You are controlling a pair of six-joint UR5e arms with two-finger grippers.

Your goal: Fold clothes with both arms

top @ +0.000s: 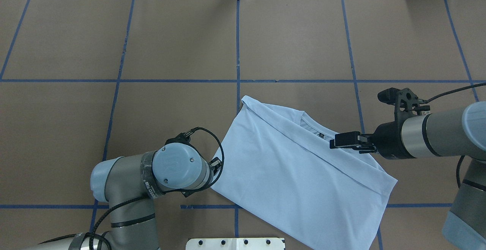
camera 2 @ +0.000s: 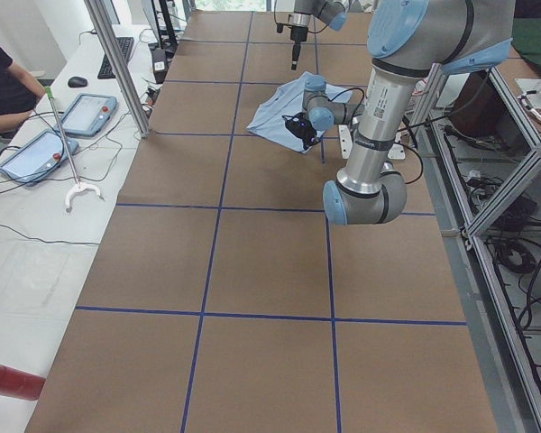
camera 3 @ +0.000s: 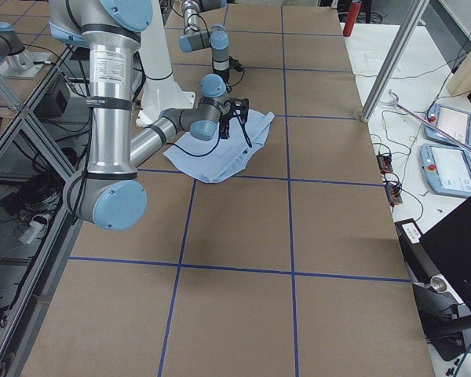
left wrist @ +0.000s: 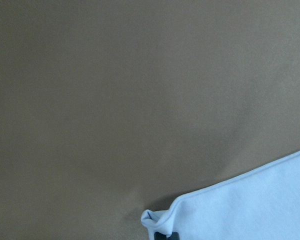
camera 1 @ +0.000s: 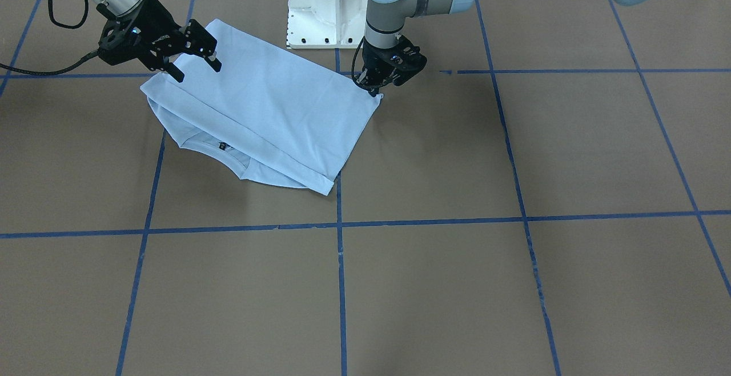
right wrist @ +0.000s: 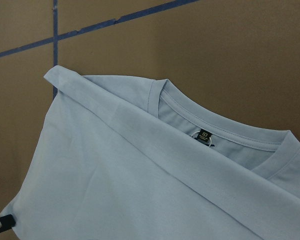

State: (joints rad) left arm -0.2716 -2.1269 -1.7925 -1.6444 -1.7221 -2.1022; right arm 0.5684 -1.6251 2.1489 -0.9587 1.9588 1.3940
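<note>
T-shirt [camera 1: 268, 107] diagonal, neck away from robot; left pincer [camera 1: 374, 87] seemingly clamps corner, right pincer [camera 1: 195, 67] apart.

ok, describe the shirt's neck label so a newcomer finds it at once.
On the brown table with its blue tape grid lies one pale blue T-shirt, partly folded. Follow its round collar, which peeks out beyond the folded edge. Just inside sits the neck label, a small black tag, the only dark mark showing on the cloth.

**Brown table taped into squares**

The table [top: 171, 45] is covered in brown paper crossed by blue tape lines [top: 237, 52]. A pale blue T-shirt [top: 296, 181] lies folded over itself near the robot-side edge, just beside the white pedestal base [camera 1: 325, 10] standing at that edge.
</note>
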